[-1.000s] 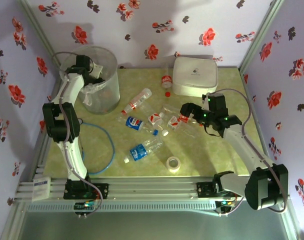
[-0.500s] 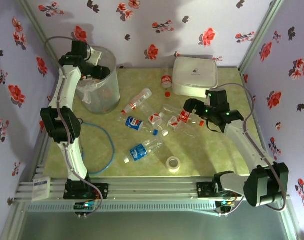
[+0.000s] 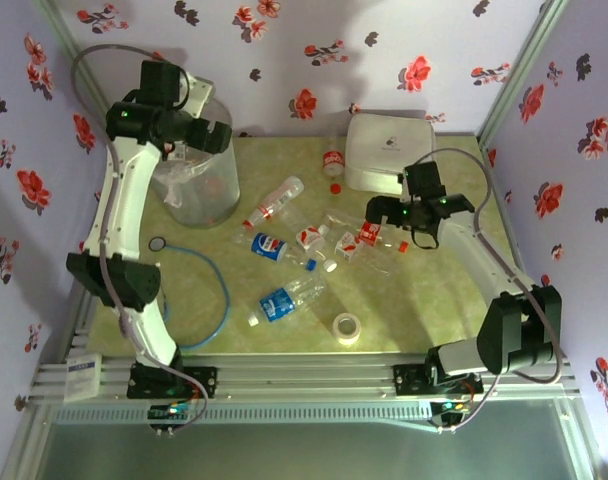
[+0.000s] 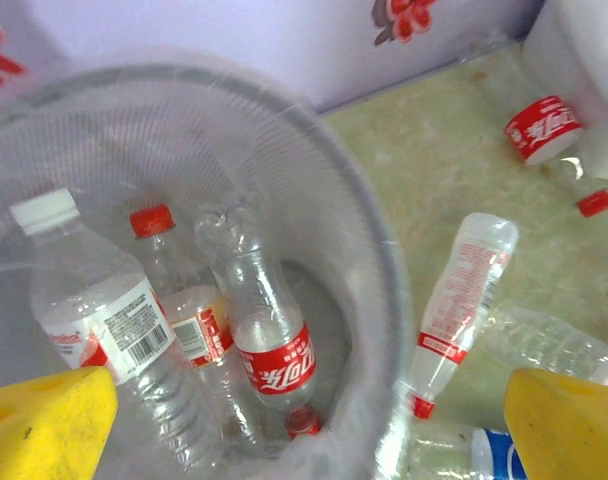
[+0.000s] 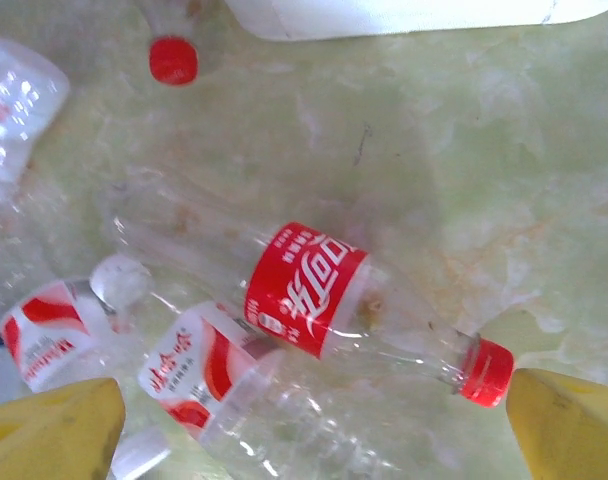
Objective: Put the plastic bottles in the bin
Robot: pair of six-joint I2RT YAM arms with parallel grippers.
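Your left end effector (image 3: pixel 206 130) has lifted clear of the large clear plastic bin (image 3: pixel 212 195) in the upper left of the overhead view; a second ago it was down inside the rim. Its yellow jaws, nearly together then, now stand spread wide and hold nothing. Its wrist camera looks down on three clear plastic bottles lying in the bin: a white-capped bottle (image 4: pixel 94 310) at the left, a slim red-capped bottle (image 4: pixel 179 300) beside it, and a red-banded bottle (image 4: pixel 269 350) in the middle. Read that as a drop completed, so count one more bottle as in.

Your right end effector (image 3: pixel 382 222) is still at the centre-right of the overhead view, over the cluster on the green bench (image 3: pixel 424 300). Its jaws are spread too, and empty. It hovers over a red-labelled clear bottle (image 5: pixel 306 290) that lies flat in the middle of the right wrist view, its red cap near the lower-right fingertip. Other labelled bottles crowd it at the lower left. Several bottles still lie across the bench, so the job is far from done. That red-labelled one looks like your next pick.
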